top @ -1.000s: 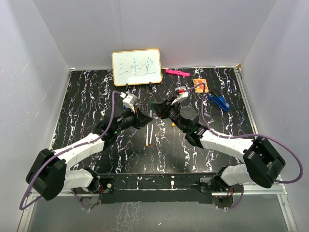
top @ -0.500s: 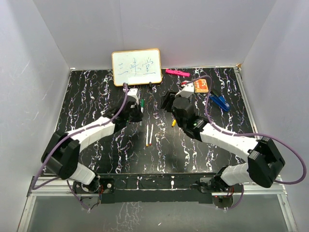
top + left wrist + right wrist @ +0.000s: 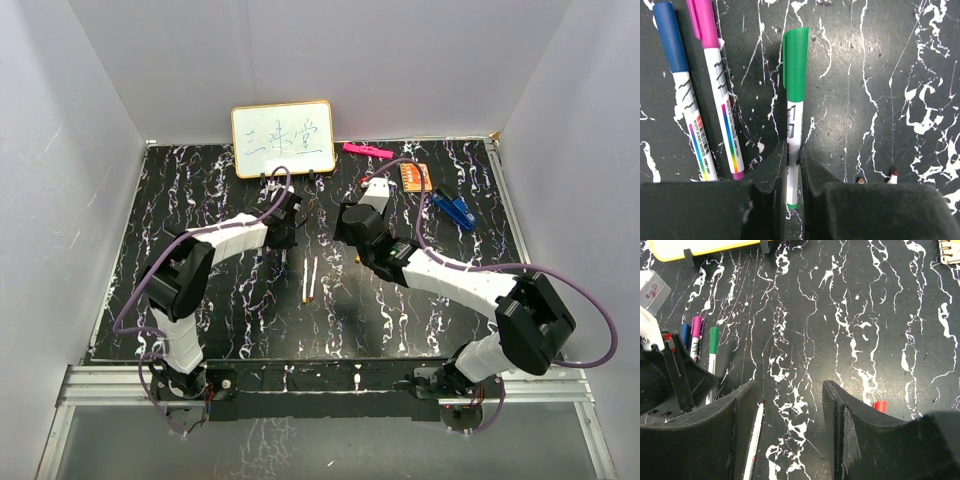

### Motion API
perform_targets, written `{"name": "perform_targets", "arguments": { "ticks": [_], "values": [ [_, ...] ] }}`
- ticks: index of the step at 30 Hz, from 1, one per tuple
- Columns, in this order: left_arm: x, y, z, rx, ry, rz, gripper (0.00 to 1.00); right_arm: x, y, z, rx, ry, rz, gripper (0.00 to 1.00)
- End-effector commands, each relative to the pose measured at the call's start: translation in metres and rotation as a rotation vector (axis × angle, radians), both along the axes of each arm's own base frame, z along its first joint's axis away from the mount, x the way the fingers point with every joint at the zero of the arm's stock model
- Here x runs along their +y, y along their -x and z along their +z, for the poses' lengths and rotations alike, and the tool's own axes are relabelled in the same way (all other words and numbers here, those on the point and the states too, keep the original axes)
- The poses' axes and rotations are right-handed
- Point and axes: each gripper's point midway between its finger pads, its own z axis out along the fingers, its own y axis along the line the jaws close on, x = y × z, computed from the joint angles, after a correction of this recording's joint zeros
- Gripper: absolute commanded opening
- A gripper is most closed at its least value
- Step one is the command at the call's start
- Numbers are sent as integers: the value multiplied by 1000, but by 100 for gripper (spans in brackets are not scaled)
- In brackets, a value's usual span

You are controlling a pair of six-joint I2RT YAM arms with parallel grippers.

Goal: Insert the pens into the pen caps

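Observation:
My left gripper (image 3: 792,156) is shut on the white barrel of a green-capped pen (image 3: 794,75), low over the table near the back. Beside it lie a pink-capped pen (image 3: 715,95) and a blue-capped pen (image 3: 677,85). My right gripper (image 3: 790,400) stands open over the dark table; an uncapped pen with a red tip (image 3: 755,435) lies by its left finger (image 3: 737,415). A red pen cap (image 3: 880,406) lies just right of the other finger. From above, two uncapped pens (image 3: 310,280) lie mid-table and a yellow pen cap (image 3: 359,255) sits near the right gripper (image 3: 345,226).
A small whiteboard (image 3: 283,138) stands at the back edge, close to the left gripper (image 3: 290,222). A pink bar (image 3: 367,151), an orange notepad (image 3: 416,177) and a blue stapler (image 3: 455,210) lie at the back right. White walls enclose the table.
The grippers met mid-table a second ago. The right one opened and let go; the left carried the green-capped pen back towards the whiteboard, beside the capped pens.

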Motion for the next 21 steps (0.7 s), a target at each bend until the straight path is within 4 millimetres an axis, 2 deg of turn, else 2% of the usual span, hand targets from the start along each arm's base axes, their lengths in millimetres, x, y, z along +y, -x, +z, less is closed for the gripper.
{"name": "perform_targets", "arguments": {
  "ticks": [1, 8, 14, 21],
  "values": [
    [8, -14, 11, -16, -18, 42, 0, 9, -6, 16, -19, -34, 14, 53],
    [16, -30, 4, -2, -17, 67, 0, 8, -3, -2, 37, 5, 5, 53],
    [18, -37, -6, 23, -13, 75, 10, 6, -3, -11, 63, 28, 1, 53],
    [17, -38, -8, 33, -15, 78, 22, 7, -2, -22, 91, 48, 2, 53]
  ]
}}
